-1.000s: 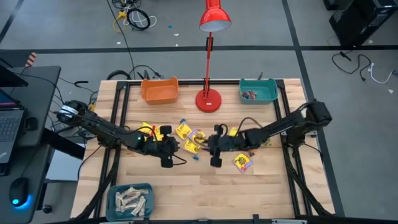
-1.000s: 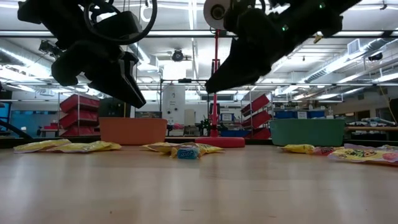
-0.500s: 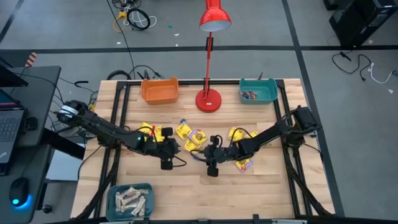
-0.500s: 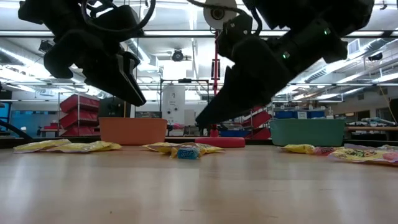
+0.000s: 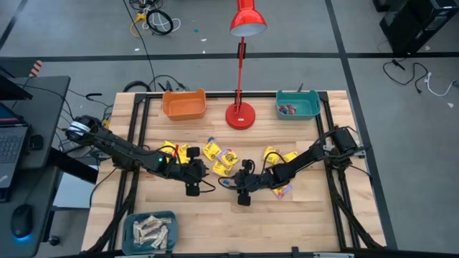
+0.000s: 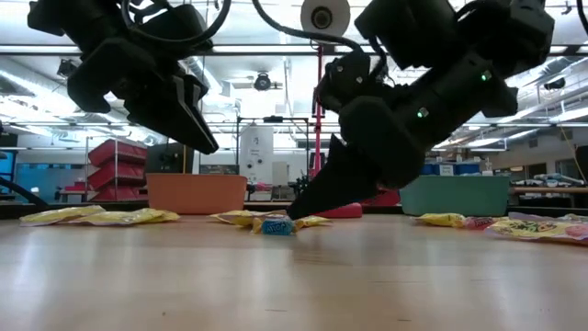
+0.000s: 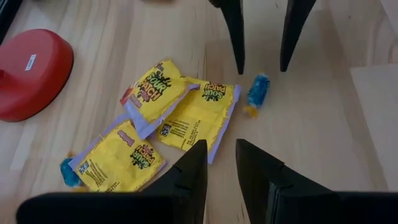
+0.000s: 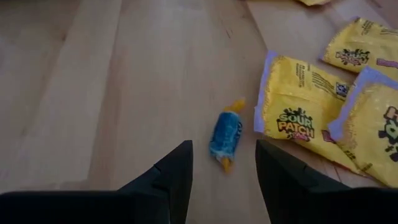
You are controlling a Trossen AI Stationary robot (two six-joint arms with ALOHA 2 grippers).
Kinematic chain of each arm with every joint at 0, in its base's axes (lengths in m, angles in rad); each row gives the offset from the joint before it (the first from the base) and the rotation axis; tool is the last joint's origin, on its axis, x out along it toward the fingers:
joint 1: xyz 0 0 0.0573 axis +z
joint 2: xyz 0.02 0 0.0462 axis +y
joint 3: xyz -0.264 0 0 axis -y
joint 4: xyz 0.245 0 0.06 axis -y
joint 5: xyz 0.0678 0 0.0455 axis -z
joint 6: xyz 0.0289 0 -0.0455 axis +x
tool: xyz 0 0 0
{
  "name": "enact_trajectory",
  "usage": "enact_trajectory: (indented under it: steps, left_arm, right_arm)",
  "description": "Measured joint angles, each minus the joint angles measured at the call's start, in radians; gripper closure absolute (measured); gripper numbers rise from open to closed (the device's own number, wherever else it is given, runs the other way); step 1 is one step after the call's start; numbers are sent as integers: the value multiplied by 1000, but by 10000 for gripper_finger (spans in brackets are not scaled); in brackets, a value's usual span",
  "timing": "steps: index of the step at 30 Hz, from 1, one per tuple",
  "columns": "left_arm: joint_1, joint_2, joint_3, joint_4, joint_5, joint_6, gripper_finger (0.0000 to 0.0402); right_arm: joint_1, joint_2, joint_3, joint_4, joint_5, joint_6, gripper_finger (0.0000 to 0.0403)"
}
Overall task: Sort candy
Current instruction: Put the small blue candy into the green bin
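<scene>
Your right gripper (image 8: 222, 177) has its fingers spread, with the blue candy (image 8: 226, 135) lying on the table (image 8: 93, 93) just ahead of the gap, untouched. Three yellow packets (image 7: 198, 117) sit just beside that candy, none between the fingertips. Your left gripper (image 7: 221, 163) hangs nearby, fingers slightly apart, holding nothing.

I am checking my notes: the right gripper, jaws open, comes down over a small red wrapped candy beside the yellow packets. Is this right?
Not quite: the candy is blue, not red, as the right wrist view shows. The rest holds: the right gripper has open jaws, and the candy lies beside the yellow packets.
</scene>
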Motion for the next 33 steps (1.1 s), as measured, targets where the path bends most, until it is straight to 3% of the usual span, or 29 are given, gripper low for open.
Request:
enact_trajectory:
  steps: [12,25,33]
  left_arm:
    - [-5,0,0,1,0,-7,314]
    - [-5,0,0,2,0,-8,314]
    - [-5,0,0,2,0,-8,314]
  right_arm:
    - [3,42,1,16,13,34,250]
    - [4,42,1,10,18,31,314]
    - [5,42,1,10,18,29,333]
